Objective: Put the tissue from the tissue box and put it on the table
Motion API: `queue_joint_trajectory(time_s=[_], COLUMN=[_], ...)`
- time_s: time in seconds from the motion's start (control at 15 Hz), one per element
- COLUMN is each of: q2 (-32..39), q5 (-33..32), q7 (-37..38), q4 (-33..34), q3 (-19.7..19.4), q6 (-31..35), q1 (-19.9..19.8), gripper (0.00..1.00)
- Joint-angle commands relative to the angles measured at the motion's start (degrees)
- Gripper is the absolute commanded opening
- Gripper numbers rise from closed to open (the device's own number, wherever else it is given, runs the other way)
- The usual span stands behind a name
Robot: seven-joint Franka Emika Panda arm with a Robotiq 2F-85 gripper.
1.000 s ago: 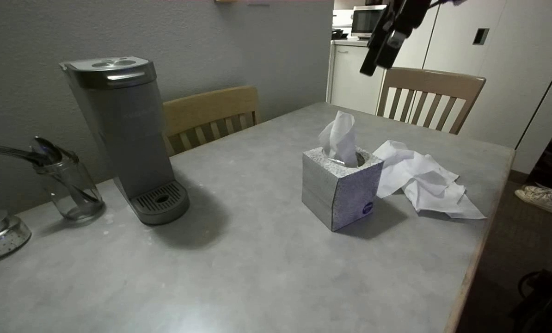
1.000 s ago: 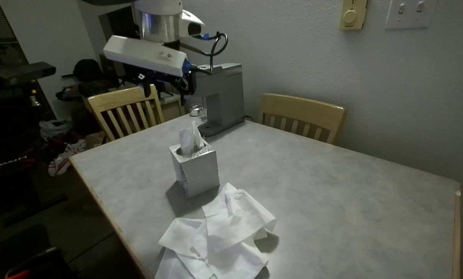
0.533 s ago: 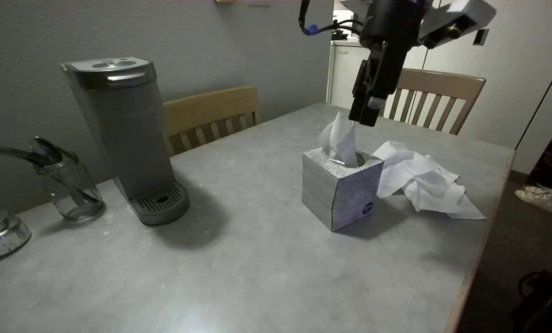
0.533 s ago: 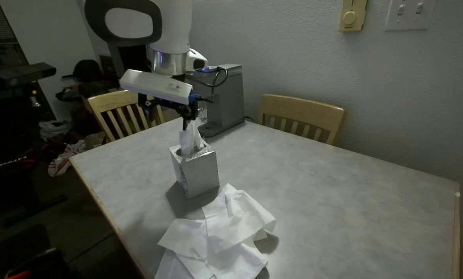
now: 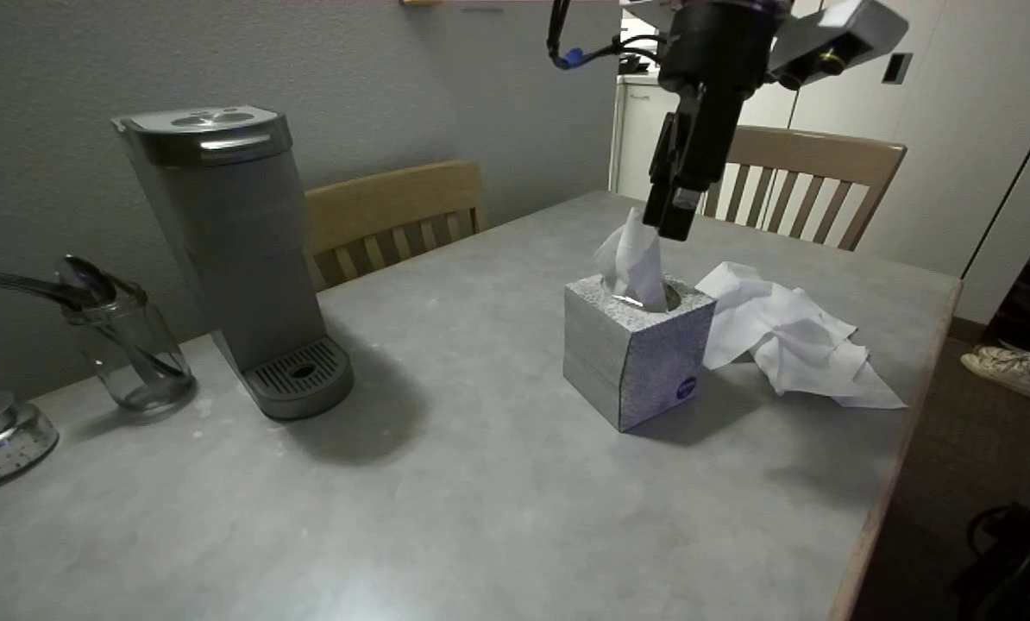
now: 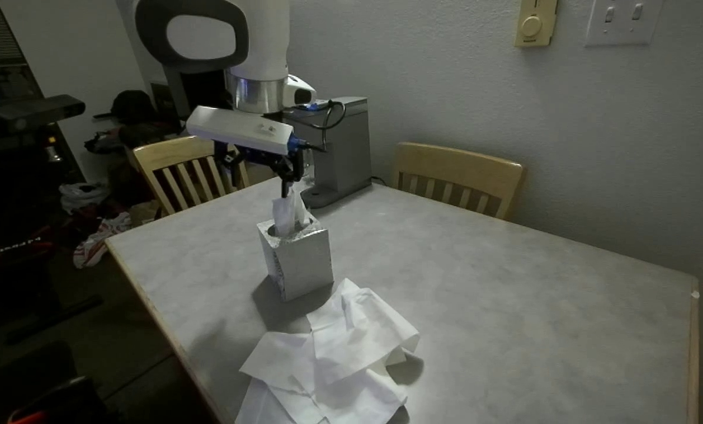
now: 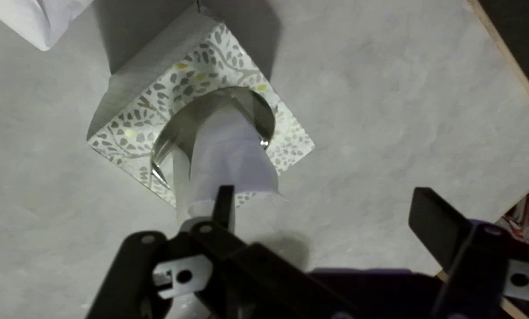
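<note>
Judged step: approach to grasp. The gripper (image 7: pixel 321 204) has its jaws spread; the tissue (image 7: pixel 233 153) protrudes from the tissue box (image 6: pixel 301 265), near the left jaw in the wrist view. Next: shift that way, straddle the tissue, pinch.

Grey table (image 5: pixel 480 509); tissue box (image 5: pixel 631 358); crumpled tissues (image 5: pixel 791 332) near it; coffee maker (image 5: pixel 230 233); cutlery jar (image 5: pixel 127 366); lidded jar (image 5: pixel 2 444)

Wht arm (image 6: pixel 269 44) has blk hand (image 7: pixel 324 199), blk cable (image 5: pixel 555 34).
</note>
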Motion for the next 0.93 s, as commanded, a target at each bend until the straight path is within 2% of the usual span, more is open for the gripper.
queue_joint_trajectory(time_s=[0.0,0.4,0.73,0.87], q2=[0.77,0.96,3.59,5.48], q5=[-5.04,-14.03,-11.60,-6.95], q7=[2.96,6.21,6.37,4.74], q4=[-0.07,1.16,1.23,1.40], q3=[1.34,1.12,1.62,2.64], q6=[1.17,2.37,10.77,11.69], q1=[-1.68,-2.48,-3.32,-4.09], gripper=[1.00,1.00,1.00,1.00])
